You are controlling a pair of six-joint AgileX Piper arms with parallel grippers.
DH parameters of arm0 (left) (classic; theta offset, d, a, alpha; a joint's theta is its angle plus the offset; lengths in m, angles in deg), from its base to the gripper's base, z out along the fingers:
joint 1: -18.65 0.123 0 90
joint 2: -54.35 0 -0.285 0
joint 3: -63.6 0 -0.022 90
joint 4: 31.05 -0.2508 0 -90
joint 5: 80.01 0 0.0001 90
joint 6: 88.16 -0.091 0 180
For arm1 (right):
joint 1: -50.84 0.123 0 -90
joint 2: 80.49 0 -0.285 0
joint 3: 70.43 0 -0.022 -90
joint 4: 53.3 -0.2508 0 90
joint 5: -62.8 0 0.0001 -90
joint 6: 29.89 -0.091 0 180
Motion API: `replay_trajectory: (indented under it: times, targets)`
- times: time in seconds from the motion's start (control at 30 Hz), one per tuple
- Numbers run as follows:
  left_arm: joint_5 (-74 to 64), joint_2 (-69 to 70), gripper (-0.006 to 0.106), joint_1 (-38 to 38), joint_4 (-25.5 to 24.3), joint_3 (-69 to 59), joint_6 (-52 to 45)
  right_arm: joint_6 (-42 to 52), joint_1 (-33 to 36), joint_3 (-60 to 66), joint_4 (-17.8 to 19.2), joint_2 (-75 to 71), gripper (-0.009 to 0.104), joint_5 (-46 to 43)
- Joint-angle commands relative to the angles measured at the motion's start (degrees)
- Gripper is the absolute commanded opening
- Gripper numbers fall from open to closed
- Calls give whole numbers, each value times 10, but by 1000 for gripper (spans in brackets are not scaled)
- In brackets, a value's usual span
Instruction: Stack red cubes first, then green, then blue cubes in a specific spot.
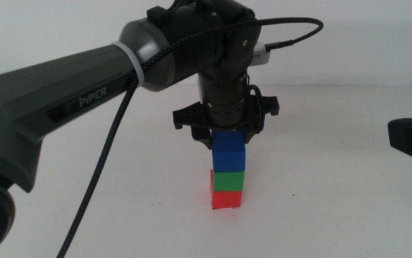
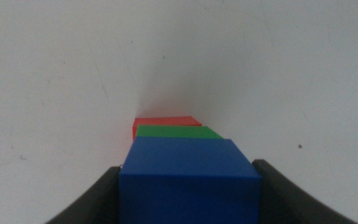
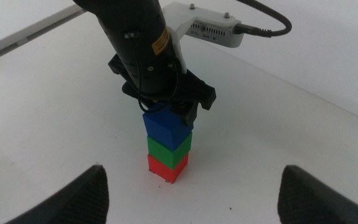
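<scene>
The red cube (image 1: 227, 198) sits on the white table with the green cube (image 1: 228, 178) on it and the blue cube (image 1: 228, 153) on top, a straight stack of three. My left gripper (image 1: 227, 136) comes straight down on the stack, its jaws shut on the blue cube (image 2: 188, 180) at both sides. The green cube (image 2: 175, 131) and red cube (image 2: 166, 121) show below it. The marked spot is hidden under the red cube. My right gripper (image 1: 410, 140) waits at the right edge, open and empty (image 3: 194, 173), facing the stack (image 3: 168, 146).
The white table (image 1: 334, 179) runs to a far edge against a pale wall. The left arm's black cable (image 1: 109, 154) hangs down at the left. A small dark speck (image 1: 289, 197) lies on the table right of the stack.
</scene>
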Motion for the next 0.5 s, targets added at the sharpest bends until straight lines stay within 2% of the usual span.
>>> replay_trajectory:
  times: [0.0,0.23,0.47]
  targets:
    - [1,4,41,0,-2,4,-6,3,-3,0,4,-3,84,-5]
    - [1,4,62,0,-7,4,-17,3,-3,0,4,-3,84,-5]
    - [1,4,74,0,-9,4,-49,3,-3,0,4,-3,84,-5]
